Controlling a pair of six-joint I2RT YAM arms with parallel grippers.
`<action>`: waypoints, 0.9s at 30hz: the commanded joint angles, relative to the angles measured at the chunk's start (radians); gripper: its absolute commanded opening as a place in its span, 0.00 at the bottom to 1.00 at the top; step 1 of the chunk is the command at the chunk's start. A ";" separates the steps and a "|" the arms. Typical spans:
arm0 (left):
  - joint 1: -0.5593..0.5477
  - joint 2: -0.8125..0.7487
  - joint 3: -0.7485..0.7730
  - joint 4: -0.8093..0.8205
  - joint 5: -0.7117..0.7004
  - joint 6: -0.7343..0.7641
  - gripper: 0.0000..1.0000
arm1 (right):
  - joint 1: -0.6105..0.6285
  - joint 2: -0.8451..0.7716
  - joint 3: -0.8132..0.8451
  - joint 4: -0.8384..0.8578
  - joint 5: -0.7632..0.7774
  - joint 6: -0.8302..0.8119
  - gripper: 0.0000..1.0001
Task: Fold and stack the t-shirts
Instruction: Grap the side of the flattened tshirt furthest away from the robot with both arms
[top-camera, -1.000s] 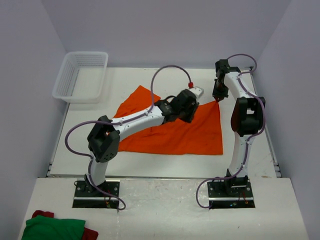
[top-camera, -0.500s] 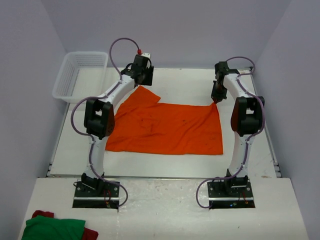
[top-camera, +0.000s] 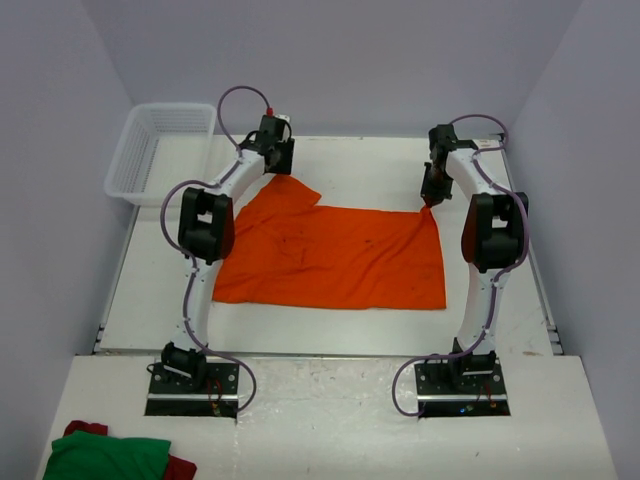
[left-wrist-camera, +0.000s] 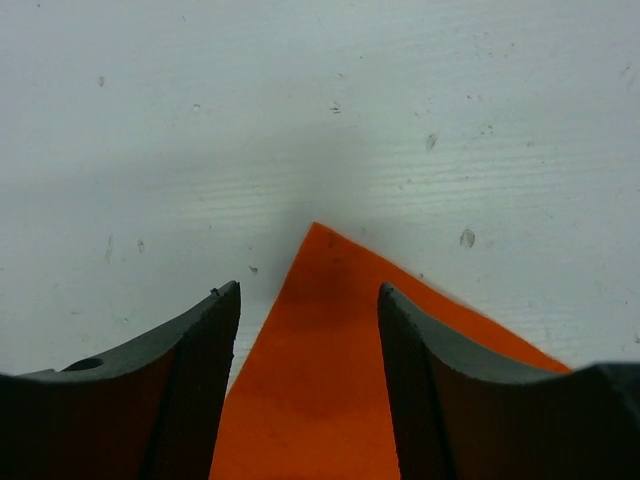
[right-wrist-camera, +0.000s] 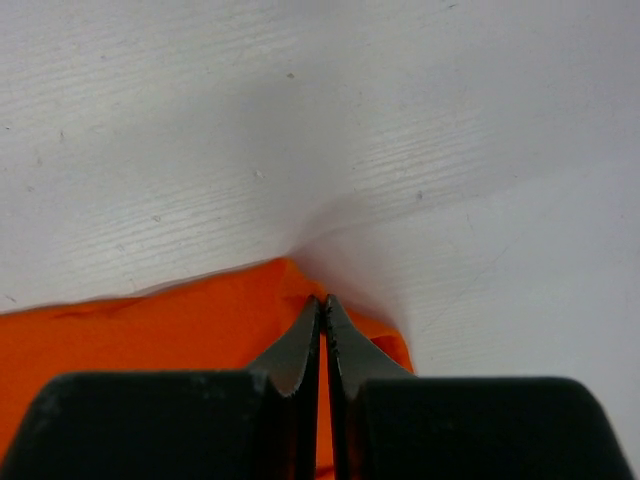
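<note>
On the counter (top-camera: 370, 165): orange t-shirt (top-camera: 330, 255) lies spread, mostly flat.
Left fingers (left-wrist-camera: 205, 340): apart, astride its far-left corner, gripping nothing that I see.
Right fingers (right-wrist-camera: 300, 350): pinched shut on its far-right corner.
Handling: light and limp, I expect; I'd take it by the corners.

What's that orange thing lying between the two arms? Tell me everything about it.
A plain bright orange t-shirt of soft, creased fabric, spread flat on the white table. Its far-right corner is pinched in the shut right gripper; its far-left corner, a pointed tip, lies between the fingers of the open left gripper, ungripped.
</note>
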 joint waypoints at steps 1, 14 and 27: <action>0.018 0.018 0.064 0.050 0.025 0.024 0.58 | 0.001 -0.042 0.001 0.023 -0.008 -0.020 0.00; 0.017 0.068 0.070 0.040 0.075 0.017 0.51 | 0.001 -0.039 0.008 0.019 0.001 -0.022 0.00; 0.018 0.110 0.078 0.015 0.083 0.017 0.34 | 0.001 -0.041 0.008 0.014 0.010 -0.025 0.00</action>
